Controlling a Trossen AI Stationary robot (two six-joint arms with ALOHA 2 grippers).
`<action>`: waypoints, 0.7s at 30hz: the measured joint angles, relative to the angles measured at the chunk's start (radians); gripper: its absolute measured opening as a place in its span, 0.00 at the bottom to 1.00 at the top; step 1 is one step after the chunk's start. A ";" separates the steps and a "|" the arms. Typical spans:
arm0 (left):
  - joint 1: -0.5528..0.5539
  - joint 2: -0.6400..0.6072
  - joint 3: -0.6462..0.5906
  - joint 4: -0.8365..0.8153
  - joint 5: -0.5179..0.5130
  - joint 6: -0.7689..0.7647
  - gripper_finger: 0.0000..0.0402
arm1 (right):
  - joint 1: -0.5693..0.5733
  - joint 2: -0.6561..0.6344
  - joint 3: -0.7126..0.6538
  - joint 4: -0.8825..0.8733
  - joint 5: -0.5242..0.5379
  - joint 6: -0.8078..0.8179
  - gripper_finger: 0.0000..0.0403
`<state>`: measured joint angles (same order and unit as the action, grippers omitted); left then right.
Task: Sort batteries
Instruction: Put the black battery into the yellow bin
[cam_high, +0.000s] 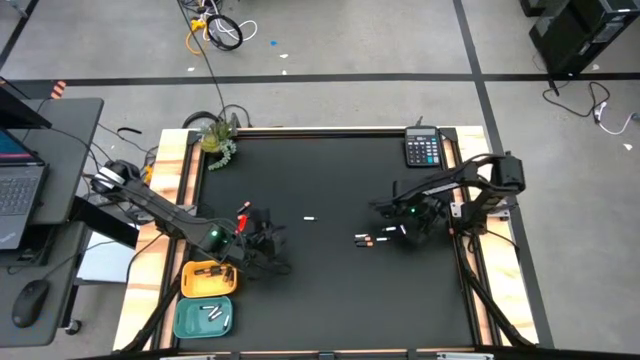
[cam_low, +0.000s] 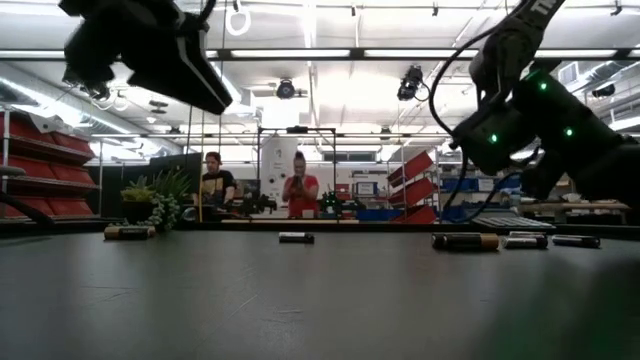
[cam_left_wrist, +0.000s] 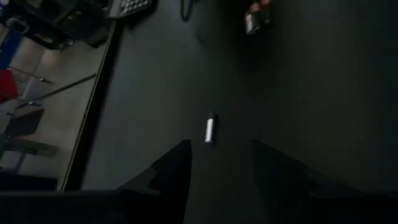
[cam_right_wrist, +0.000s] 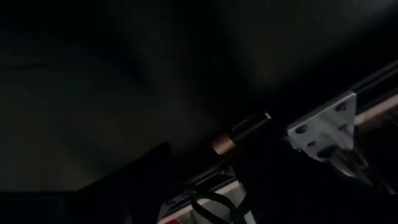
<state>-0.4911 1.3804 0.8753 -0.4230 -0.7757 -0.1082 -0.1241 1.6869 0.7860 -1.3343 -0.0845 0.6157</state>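
Dark mat swallows the batteries beneath the right gripper.

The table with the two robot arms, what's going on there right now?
The arms are sorting batteries into two trays. The yellow tray holds dark ones, the teal tray white ones. The left hand is open and empty, facing a white battery mid-table. The right hand hangs open by the loose batteries on the right. Neither holds anything.
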 joint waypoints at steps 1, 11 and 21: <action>0.000 0.000 -0.011 0.023 -0.013 0.000 0.43 | 0.006 0.014 0.000 0.000 0.009 0.012 0.68; 0.000 0.001 -0.121 0.214 -0.042 -0.005 0.43 | 0.043 0.027 -0.003 -0.019 0.290 0.385 0.62; -0.002 0.001 -0.127 0.228 -0.042 -0.012 0.43 | 0.151 0.020 -0.003 -0.015 0.353 0.649 0.57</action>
<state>-0.4927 1.3815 0.7483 -0.1949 -0.8173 -0.1200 0.0271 1.7069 0.7834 -1.3488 0.2686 1.2647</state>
